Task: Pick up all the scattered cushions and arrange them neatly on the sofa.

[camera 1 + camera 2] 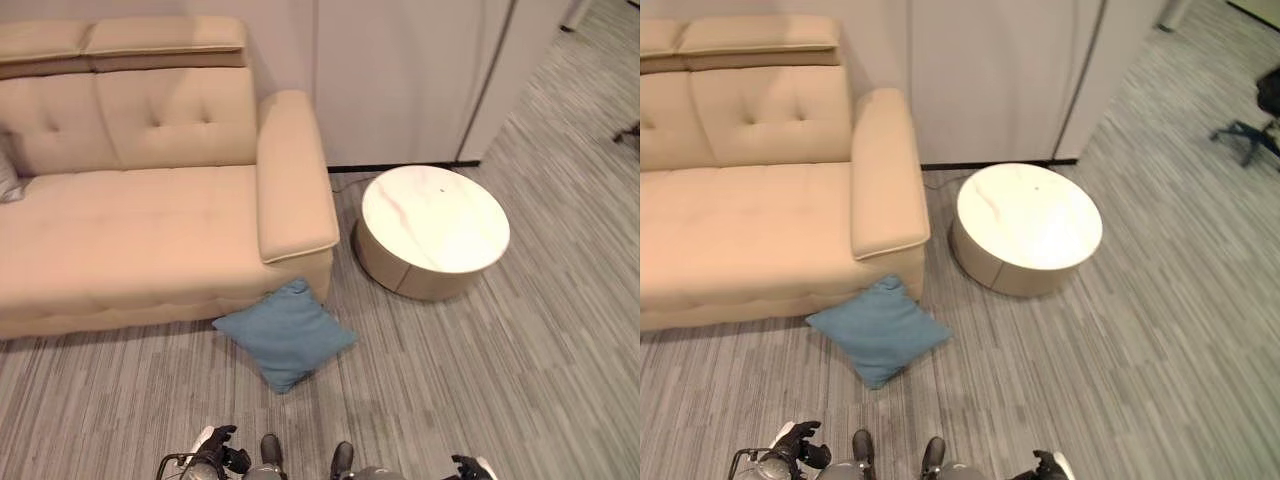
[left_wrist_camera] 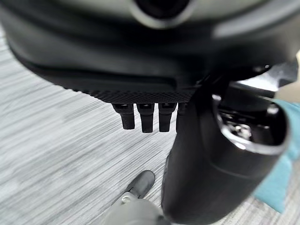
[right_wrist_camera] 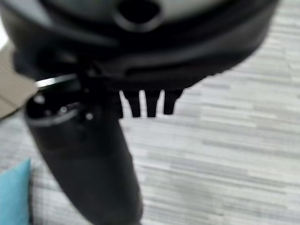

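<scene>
Grey carpet w/ beige sofa (image 1: pixel 130 230); blue cushion (image 1: pixel 285 333) lies ahead of both hands, nearer left hand (image 1: pixel 215 450). Left and right hand (image 1: pixel 470 467) relaxed, empty.

The sofa (image 1: pixel 150 220) at upper left looks like smooth, matt beige upholstery, button-tufted on the back, with piped seams along the arm. The cushion (image 1: pixel 285 333) at lower centre is matt blue cloth with a fine weave, lying on a floor (image 1: pixel 520 380) of grey, streaked, low-pile carpet. The table (image 1: pixel 434 218) at right of centre has a glossy, pale, marble-like top that catches the light, and both hands (image 2: pixel 197 154) (image 3: pixel 89 154) look like dark plastic with a dull sheen.
</scene>
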Tool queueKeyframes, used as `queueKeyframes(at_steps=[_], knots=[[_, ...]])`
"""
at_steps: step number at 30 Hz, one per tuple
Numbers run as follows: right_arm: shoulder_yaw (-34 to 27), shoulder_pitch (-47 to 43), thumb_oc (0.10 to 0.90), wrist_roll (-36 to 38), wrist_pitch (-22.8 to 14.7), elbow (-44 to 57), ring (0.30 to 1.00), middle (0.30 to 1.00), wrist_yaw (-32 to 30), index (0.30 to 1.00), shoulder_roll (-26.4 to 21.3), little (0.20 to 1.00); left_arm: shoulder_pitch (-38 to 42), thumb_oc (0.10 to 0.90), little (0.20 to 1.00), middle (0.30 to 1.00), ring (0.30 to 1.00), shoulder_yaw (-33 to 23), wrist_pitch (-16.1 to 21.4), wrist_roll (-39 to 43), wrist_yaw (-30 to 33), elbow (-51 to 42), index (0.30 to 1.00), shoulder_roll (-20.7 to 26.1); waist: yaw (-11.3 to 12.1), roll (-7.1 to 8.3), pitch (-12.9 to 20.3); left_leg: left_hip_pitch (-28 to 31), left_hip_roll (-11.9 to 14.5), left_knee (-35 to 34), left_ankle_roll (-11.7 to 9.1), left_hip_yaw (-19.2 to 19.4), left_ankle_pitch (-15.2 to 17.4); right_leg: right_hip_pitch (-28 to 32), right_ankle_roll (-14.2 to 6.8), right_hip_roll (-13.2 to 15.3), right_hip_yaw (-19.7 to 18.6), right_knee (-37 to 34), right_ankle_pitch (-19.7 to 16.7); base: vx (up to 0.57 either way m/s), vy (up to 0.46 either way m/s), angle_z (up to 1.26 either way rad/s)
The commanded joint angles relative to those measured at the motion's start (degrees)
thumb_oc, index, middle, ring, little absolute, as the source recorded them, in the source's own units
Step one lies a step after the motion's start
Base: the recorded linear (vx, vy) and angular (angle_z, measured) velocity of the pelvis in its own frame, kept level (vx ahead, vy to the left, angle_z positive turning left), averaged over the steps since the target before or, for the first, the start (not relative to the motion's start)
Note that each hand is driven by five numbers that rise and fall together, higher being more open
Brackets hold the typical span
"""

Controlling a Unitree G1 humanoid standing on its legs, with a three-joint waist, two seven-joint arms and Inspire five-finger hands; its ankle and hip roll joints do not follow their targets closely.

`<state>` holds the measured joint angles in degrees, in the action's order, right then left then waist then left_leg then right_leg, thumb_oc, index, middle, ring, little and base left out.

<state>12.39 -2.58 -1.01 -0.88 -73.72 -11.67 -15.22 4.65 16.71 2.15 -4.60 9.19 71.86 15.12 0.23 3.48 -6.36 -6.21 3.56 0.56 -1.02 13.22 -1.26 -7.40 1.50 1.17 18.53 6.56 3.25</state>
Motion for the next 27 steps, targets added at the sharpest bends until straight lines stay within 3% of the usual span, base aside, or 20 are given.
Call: queueKeyframes(at_steps=[1,3,5,7,10,13,15,16,20,23,25,27], knots=[[0.38,0.17,0.8,-0.85,-0.94,1.71,0.9,0.9,-0.97,0.9,-1.91,0.9,0.52,0.8,0.9,0.9,0.9,-0.66,1.1,-1.4,0.25,-0.04,0.9,1.74,0.04,1.41,0.86,-0.54,-3.44,2.04,1.48,-0.75,3.27,5.4,-8.49,5.8,-1.63,4.59,0.94,0.23,0.173,0.1],[0.66,-0.05,0.8,-1.03,-1.04,1.89,0.9,0.9,-0.85,0.9,-1.79,0.9,0.72,0.8,0.9,0.9,0.9,-0.63,1.16,-1.5,0.34,-0.13,0.9,2.09,-0.05,1.3,0.61,-0.09,-3.6,1.92,1.8,-1.45,3.44,4.08,-8.63,6.1,-2.33,7.53,0.57,0.11,0.063,0.12],[0.93,-0.38,0.8,-1.12,-1.16,2.61,0.9,0.9,-0.91,0.9,-1.55,0.9,0.91,0.8,0.9,0.9,0.9,-0.61,1.58,-1.12,0.65,-0.71,0.9,2.67,-0.75,0.67,0.04,2.29,-3.83,0.49,2.17,-3.85,3.57,0.55,-8.74,4.96,-6.8,12.19,-0.73,0.13,0.042,0.26],[1.11,-0.39,0.8,-1.06,-1.27,2.86,0.9,0.9,-0.84,0.9,-1.57,0.9,0.86,0.8,0.9,0.9,0.9,-0.59,1.73,-1.05,0.75,-0.73,0.9,2.79,-0.87,0.28,0.23,2.83,-3.7,-0.34,2.02,-4.54,3.32,-0.63,-8.26,4.16,-7.77,11.5,-0.44,0.14,0.002,0.4],[1.6,-0.73,0.8,-0.89,-1.17,3.01,0.9,0.9,-0.81,0.9,-1.73,0.9,0.81,0.8,0.9,0.9,0.9,-0.56,1.86,-0.97,1.01,-0.29,0.9,2.7,-1.33,0.27,-0.06,4.39,-4.38,-2.03,1.47,-6.26,2.94,-2.06,-8.43,3.5,-9.68,5.4,-1.71,0.17,-0.046,0.35],[1.81,-1.07,0.8,-1.0,-0.89,3.34,0.9,0.9,-0.78,0.9,-1.96,0.9,1.23,0.8,0.9,0.9,0.9,-0.32,2.0,-1.4,1.22,0.42,0.9,2.32,-2.75,0.39,-0.92,6.22,-5.65,-3.15,0.83,-9.32,3.44,-5.63,-10.0,2.17,-13.68,-1.72,-6.07,0.2,-0.093,0.38],[1.77,-1.11,0.8,-1.06,-0.8,3.35,0.9,0.9,-0.74,0.9,-2.08,0.9,1.41,0.8,0.9,0.9,0.9,-0.22,2.04,-1.57,1.21,0.58,0.9,2.26,-3.13,0.33,-1.3,6.72,-5.71,-3.01,0.64,-10.12,3.97,-6.39,-10.19,2.07,-13.96,-2.59,-6.89,0.19,-0.152,0.66],[2.06,-0.76,0.8,-1.59,-0.71,2.65,0.9,0.9,-0.48,0.9,-2.24,0.9,1.36,0.8,0.9,0.9,0.9,-0.01,2.08,-2.53,1.01,1.17,0.9,1.92,-3.06,1.07,-1.43,7.23,-6.1,-1.81,0.21,-10.99,5.57,-4.41,-10.13,3.32,-13.04,-5.4,-7.77,0.22,-0.267,0.85],[2.14,-0.98,0.8,-1.88,-1.04,2.16,0.9,0.9,-0.55,0.9,-2.85,0.9,1.27,0.8,0.9,0.9,0.9,-0.04,2.21,-2.03,0.83,0.84,0.9,1.44,-2.96,1.11,-0.07,6.94,-4.17,-0.48,-1.26,-11.21,6.36,-2.37,-9.33,2.8,-11.96,-5.73,-7.25,0.13,-0.248,0.36],[1.31,-0.83,0.8,-1.18,-1.29,2.48,0.9,0.9,-0.72,0.9,-3.66,0.9,1.41,0.8,0.9,0.9,0.9,0.46,2.3,-1.77,0.57,0.11,0.9,1.19,-3.28,1.12,-0.31,4.87,-2.55,3.77,-2.61,-10.04,6.78,-0.57,-8.49,2.74,-10.98,-5.83,-5.73,0.04,-0.17,0.38],[1.29,-1.05,0.8,-0.65,-1.45,2.7,0.9,0.9,-1.01,0.9,-4.47,0.9,2.3,0.8,0.9,0.9,0.9,0.88,2.34,-0.55,0.76,-1.47,0.9,0.9,-3.38,1.79,-1.67,-0.45,-0.94,11.9,-3.51,-8.14,6.04,0.46,-7.17,3.35,-9.79,-5.8,-4.51,-0.04,-0.153,0.52],[1.48,-0.7,0.8,-0.7,-1.27,2.61,0.9,0.9,-0.92,0.9,-4.77,0.9,2.3,0.8,0.9,0.9,0.9,1.1,2.43,-0.17,0.55,-2.26,0.9,0.7,-3.38,1.92,-1.67,-1.46,0.25,12.13,-3.02,-6.15,5.89,1.25,-6.69,3.27,-8.86,-6.15,-3.83,0.02,-0.089,0.49]])
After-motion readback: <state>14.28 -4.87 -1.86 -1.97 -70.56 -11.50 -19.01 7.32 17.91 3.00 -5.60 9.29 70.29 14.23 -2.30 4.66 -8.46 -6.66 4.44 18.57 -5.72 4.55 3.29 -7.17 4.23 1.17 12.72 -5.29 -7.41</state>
